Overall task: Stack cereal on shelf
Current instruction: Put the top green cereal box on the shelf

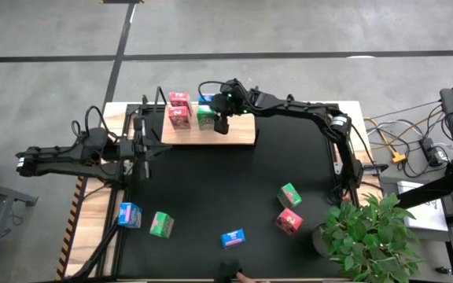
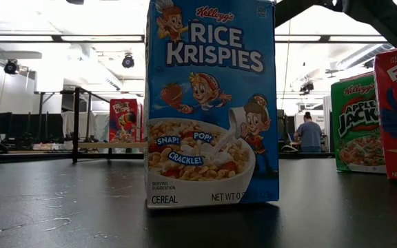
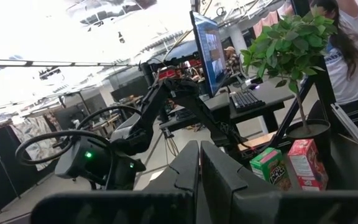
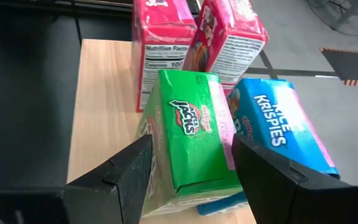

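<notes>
The right gripper (image 4: 191, 168) straddles a green cereal box (image 4: 188, 137) on the wooden shelf (image 1: 242, 132), fingers spread either side, beside two pink-red boxes and a blue one. Placement looks under way; releasing cleanly and lifting clear comes next. The left gripper (image 1: 141, 147) waits closed at the table's left.

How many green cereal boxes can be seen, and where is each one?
3. One green box stands on the wooden shelf, between the right claw's fingers. One lies on the mat, front left; one front right. None seems hidden.

Robotics lab, monitor (image 3: 209, 53), keyboard (image 3: 247, 99), cables (image 1: 415, 137)
</notes>
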### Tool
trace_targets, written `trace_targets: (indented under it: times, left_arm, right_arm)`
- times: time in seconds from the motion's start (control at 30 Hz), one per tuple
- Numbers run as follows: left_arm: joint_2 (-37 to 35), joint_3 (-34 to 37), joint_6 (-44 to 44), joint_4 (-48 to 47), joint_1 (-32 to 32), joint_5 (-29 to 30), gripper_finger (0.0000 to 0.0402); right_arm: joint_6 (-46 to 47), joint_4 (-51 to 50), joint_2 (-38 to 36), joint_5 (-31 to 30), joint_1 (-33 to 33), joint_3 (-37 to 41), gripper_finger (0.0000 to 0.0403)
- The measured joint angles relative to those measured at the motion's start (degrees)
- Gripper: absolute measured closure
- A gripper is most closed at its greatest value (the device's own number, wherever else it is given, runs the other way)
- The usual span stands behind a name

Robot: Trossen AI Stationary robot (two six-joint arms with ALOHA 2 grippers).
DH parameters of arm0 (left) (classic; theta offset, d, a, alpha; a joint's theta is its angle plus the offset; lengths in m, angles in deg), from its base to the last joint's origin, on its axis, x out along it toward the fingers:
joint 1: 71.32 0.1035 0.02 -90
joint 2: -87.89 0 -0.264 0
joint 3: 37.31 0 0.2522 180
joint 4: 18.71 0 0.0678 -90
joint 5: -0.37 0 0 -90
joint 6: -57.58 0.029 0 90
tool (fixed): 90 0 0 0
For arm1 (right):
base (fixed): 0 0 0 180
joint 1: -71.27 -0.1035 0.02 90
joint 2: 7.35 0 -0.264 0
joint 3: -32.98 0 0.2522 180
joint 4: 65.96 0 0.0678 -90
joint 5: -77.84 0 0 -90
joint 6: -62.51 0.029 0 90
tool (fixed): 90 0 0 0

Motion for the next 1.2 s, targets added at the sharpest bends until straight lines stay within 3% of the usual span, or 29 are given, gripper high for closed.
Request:
trace_targets:
  times: [0.33, 0.93, 1.07, 1.2]
  left_arm:
    - [0.0, 0.02, 0.0, -0.28, 0.0, -0.02, 0.0402]
    - [0.0, 0.02, 0.0, -0.32, 0.0, -0.07, 0.0402]
    - [0.0, 0.02, 0.0, -0.35, 0.02, -0.07, 0.0402]
    - [0.0, 0.02, 0.0, -0.43, 0.0, -0.07, 0.0402]
  right_arm:
    - [-0.64, -1.87, -1.69, 0.06, -0.22, 0.11, 0.0199]
    - [0.67, 0.04, -0.27, 0.06, -0.11, 0.13, 0.0117]
    - [-0.18, 0.11, 0.11, 0.08, -0.24, 0.13, 0.0127]
    - [-0.58, 0.17, 0.11, 0.13, -0.24, 0.13, 0.0163]
